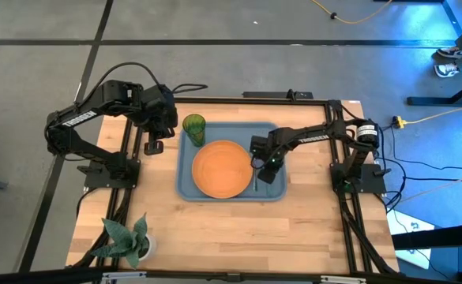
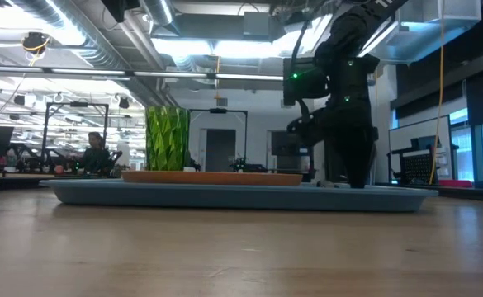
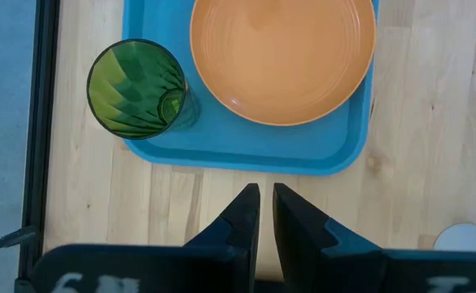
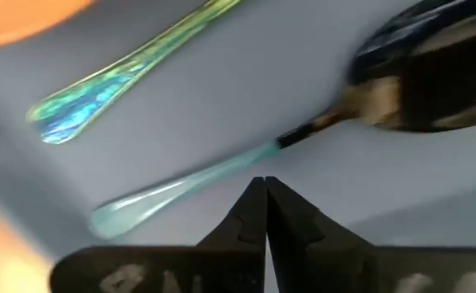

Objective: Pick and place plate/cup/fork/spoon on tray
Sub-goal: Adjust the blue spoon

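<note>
Tray (image 1: pixel 185 186) sits mid-counter (image 1: pixel 215 229), nearer the far edge. Plate (image 1: pixel 223 168) lies flat in the middle of the tray. Cup (image 1: pixel 193 128) stands upright in the tray's far-left corner, just beside the plate, not touching it as far as the left wrist view shows.

Right gripper (image 1: pixel 267 167) hangs low over the right side of the tray, just beside the plate's right edge. Its jaws are clenched together with nothing between them. In the right wrist view the spoon (image 4: pixel 303 134) lies flat on the tray floor right in front of the fingertips, dark bowl to one side, teal handle running toward the tips. Fork (image 4: pixel 124 69) lies on the tray too, near the spoon and apart from it; only its iridescent handle shows, tines out of frame.

Left gripper (image 3: pixel 262 213) waits over the bare counter just off the tray's left edge, near the cup. Its jaws are nearly together with a thin gap, holding nothing.

Potted plant (image 1: pixel 128 239) stands at the counter's near-left corner, well apart from the tray.
</note>
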